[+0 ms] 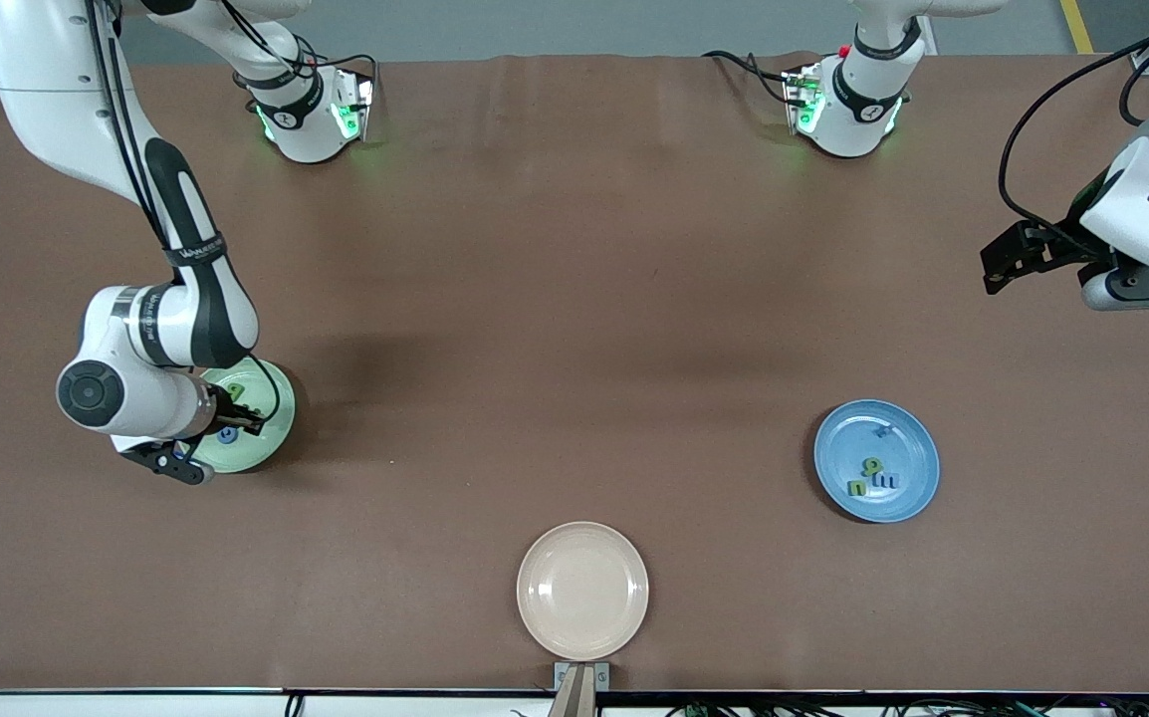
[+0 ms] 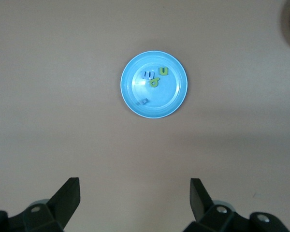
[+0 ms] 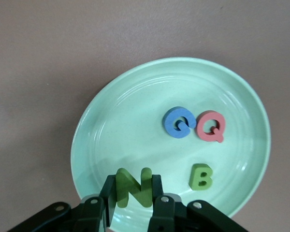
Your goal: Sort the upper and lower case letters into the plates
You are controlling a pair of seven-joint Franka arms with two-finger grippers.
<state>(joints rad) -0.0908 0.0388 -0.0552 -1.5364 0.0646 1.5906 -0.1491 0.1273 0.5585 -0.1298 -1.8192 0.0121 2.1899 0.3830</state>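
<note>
My right gripper (image 3: 133, 185) is shut on a green N (image 3: 134, 188), held upright low over the pale green plate (image 3: 130, 121). A blue G (image 3: 178, 122), a red Q (image 3: 211, 126) and a green B (image 3: 201, 176) lie in that plate. In the front view the right gripper (image 1: 239, 410) covers part of the pale green plate (image 1: 274, 438) at the right arm's end of the table. The blue plate (image 1: 911, 438) holds several small green and blue letters, among them a blue m (image 1: 886, 481). My left gripper (image 2: 135, 186) hangs open and empty, high above the table; the blue plate (image 2: 171, 99) shows in its view.
A beige plate (image 1: 582, 591) with nothing in it sits near the table's front edge, between the two other plates. The left arm waits high over its own end of the table, with its gripper (image 1: 998, 269) apart from everything. Both arm bases stand along the table's back edge.
</note>
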